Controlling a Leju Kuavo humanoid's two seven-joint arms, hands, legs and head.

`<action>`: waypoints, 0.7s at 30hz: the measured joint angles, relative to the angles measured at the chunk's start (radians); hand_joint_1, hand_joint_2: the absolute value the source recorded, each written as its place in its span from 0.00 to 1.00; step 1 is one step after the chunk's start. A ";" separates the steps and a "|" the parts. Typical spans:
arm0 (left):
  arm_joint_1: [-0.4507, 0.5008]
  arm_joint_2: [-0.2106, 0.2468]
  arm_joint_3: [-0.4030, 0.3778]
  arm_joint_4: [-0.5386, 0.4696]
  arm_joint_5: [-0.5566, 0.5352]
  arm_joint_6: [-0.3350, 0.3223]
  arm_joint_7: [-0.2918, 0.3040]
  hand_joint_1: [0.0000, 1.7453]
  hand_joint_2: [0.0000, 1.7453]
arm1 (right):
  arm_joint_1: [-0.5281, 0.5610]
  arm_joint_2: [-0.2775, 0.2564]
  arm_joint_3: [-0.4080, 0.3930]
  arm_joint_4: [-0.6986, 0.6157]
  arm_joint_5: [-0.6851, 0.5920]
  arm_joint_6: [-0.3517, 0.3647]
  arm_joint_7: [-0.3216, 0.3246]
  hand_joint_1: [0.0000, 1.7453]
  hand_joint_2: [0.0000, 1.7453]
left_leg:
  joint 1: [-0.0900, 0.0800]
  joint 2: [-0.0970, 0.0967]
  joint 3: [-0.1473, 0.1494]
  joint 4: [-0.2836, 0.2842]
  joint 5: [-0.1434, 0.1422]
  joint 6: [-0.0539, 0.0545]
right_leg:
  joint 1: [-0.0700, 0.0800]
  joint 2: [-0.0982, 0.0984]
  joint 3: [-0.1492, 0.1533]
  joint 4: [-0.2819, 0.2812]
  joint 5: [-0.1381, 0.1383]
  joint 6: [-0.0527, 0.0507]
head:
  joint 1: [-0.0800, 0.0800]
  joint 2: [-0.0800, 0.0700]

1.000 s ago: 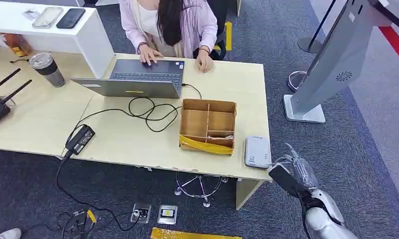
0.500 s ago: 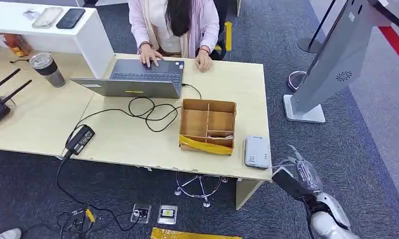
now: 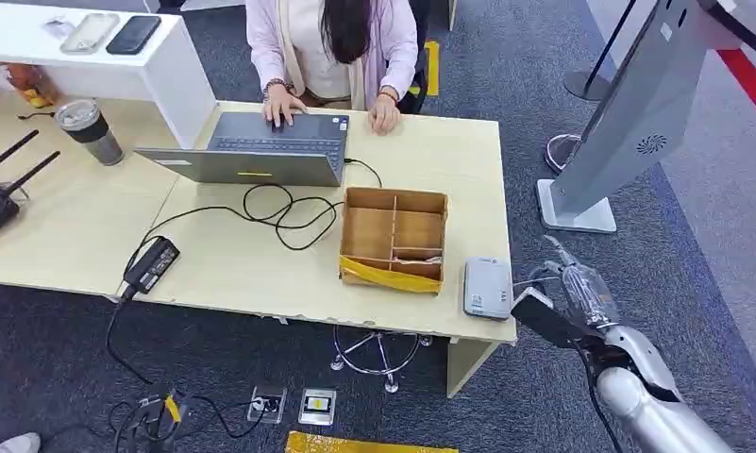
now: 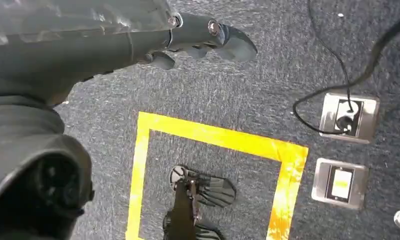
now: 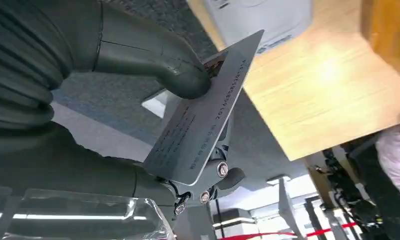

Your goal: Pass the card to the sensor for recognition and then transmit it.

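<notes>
We see the head view bright and evenly lit, as from ceiling lamps; shadows are soft and short, for example under the near edge of the table [image 3: 260, 274]. The carpet [image 3: 562, 85] looks grainy, and the picture is a little soft overall, with slight bending toward the edges. In the left wrist view the light is dimmer and flat; the left hand [image 4: 198, 37] close to the lens is out of focus, while the floor is sharper. In the right wrist view a strong glare lies on the wooden surface, the card [image 5: 202, 115] is fairly sharp with readable print, and the background is overexposed and blurred.
</notes>
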State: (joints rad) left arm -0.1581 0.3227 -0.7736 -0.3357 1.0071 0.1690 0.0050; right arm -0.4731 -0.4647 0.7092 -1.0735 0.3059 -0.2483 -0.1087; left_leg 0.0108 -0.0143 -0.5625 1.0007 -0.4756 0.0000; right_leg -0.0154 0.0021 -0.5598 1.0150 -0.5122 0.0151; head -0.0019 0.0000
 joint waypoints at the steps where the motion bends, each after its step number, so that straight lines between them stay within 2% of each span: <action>1: -0.002 0.000 -0.002 0.000 -0.002 0.000 0.000 0.00 0.00 | -0.004 0.012 0.002 0.005 0.001 0.000 -0.008 1.00 1.00 | 0.000 0.000 0.000 0.000 0.000 0.000 | 0.000 0.000 0.000 0.000 0.000 0.000 | 0.000 0.000; 11: -0.005 0.004 -0.007 0.001 -0.008 0.001 0.000 0.00 0.00 | -0.034 0.119 0.013 0.134 0.025 0.032 -0.043 1.00 1.00 | 0.000 -0.001 0.000 0.000 0.000 0.000 | 0.000 0.000 0.000 0.000 0.000 0.000 | 0.000 0.000; 21: -0.004 0.009 -0.009 0.001 -0.012 -0.017 0.001 0.00 0.00 | -0.101 0.191 0.034 0.293 0.032 0.032 -0.088 1.00 1.00 | 0.000 -0.001 0.000 0.000 0.000 0.000 | 0.000 -0.001 0.000 0.000 0.000 0.000 | 0.000 0.000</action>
State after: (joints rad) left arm -0.1619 0.3315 -0.7828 -0.3349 0.9949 0.1522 0.0061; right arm -0.5745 -0.2739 0.7427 -0.7801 0.3384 -0.2163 -0.1965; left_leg 0.0109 -0.0153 -0.5628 1.0007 -0.4755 -0.0001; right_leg -0.0153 0.0015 -0.5596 1.0151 -0.5123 0.0150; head -0.0015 0.0000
